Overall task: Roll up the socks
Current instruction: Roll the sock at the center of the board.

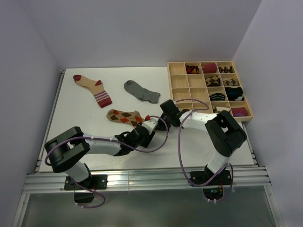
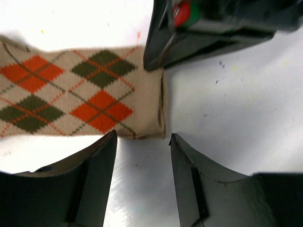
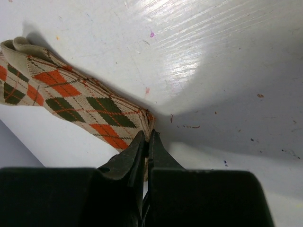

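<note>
The brown argyle sock (image 1: 124, 116) lies flat mid-table, cuff end to the right. My right gripper (image 3: 147, 135) is shut on the cuff's edge, pinching the fabric (image 3: 71, 94) between its tips; in the top view it (image 1: 155, 127) reaches in from the right. My left gripper (image 2: 142, 137) is open and empty just short of the same cuff edge (image 2: 80, 94), with the right gripper's body (image 2: 208, 28) right behind it. In the top view the left gripper (image 1: 140, 130) sits close under the right one. The beige sock with dark-red toe (image 1: 92, 87) and the grey sock (image 1: 141, 91) lie flat farther back.
A wooden compartment tray (image 1: 179, 81) stands at the back right, with several rolled sock bundles in its right-hand cells. White walls close the table at back and both sides. The arms' cables loop over the table's near middle.
</note>
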{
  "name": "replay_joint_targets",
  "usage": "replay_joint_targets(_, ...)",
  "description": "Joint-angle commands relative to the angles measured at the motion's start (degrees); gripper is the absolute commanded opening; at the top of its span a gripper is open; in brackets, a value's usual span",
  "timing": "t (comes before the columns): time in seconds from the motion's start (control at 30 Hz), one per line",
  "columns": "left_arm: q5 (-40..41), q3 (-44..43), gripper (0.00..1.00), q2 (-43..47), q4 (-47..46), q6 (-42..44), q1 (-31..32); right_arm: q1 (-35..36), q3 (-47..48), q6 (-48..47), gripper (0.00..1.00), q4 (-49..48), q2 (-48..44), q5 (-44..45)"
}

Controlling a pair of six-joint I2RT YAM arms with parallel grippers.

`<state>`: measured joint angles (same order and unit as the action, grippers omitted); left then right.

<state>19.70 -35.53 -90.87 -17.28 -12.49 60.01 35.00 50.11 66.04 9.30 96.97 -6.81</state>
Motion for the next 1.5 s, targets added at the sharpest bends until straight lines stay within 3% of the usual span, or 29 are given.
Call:
replay_joint_targets(0.0,1.6,0.7,0.55,2.1,-7.2,2.2,0.5,-0.4,2.5,0.8,0.00,0.4,0.6,-1.2)
replay_joint_targets(0.77,7.8,-3.1,0.53,-6.8,-8.3,7.7,3.1,-0.5,2.7,0.5,0.00,-0.4,1.8,-3.0)
replay_joint_targets(0.87,8.2,-3.3,0.48,-6.9,-8.0,7.4,3.2,-0.5,2.6,0.5,0.00,-0.5,1.8,-3.0)
replay_joint_targets(1.13,8.3,-3.8,0.17,-7.4,-6.4,6.0,3.2,-0.5,2.1,0.5,0.00,-1.0,0.8,-2.9)
replay_joint_targets(1.2,8.2,-4.1,0.02,-7.7,-5.6,5.6,3.3,-0.5,2.3,0.2,0.00,-1.0,0.4,-2.5)
replay_joint_targets(1.27,7.9,-4.5,0.00,-7.7,-4.6,5.0,3.2,-0.5,2.1,-0.3,0.00,-1.4,-0.6,-2.3)
replay_joint_targets(1.33,6.8,-4.8,0.00,-7.4,-4.2,4.7,3.1,-0.5,1.4,-0.5,0.06,-2.9,-2.2,-2.2)
replay_joint_targets(1.47,4.9,-5.5,0.00,-6.2,-2.2,2.8,3.1,-0.5,0.1,-0.7,0.30,-5.9,-5.6,-1.3)
